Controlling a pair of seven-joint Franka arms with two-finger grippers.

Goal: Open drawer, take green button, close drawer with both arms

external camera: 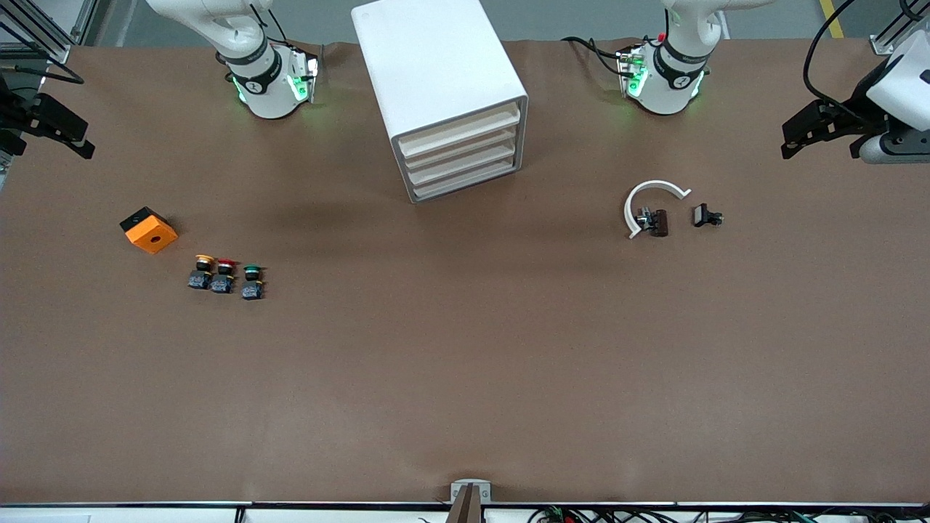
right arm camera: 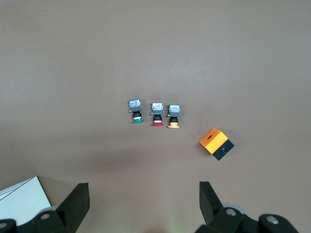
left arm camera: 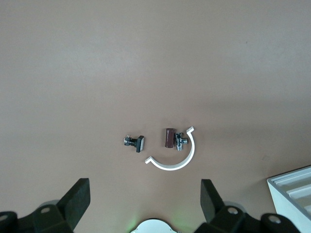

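At the table's ends, left gripper [external camera: 799, 138] and right gripper [external camera: 69, 134] hang wide open, empty. Green button [external camera: 252, 282] lies beside red button [external camera: 224, 276] near the right arm's end; cabinet [external camera: 443, 94] drawers [external camera: 465, 168] are shut, their contents hidden.

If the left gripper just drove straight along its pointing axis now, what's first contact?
Likely bare table. The left gripper, open, points down at it; the white curved clip and small dark parts lie just ahead of the fingertips, so contact with them is possible. Depth is unclear.
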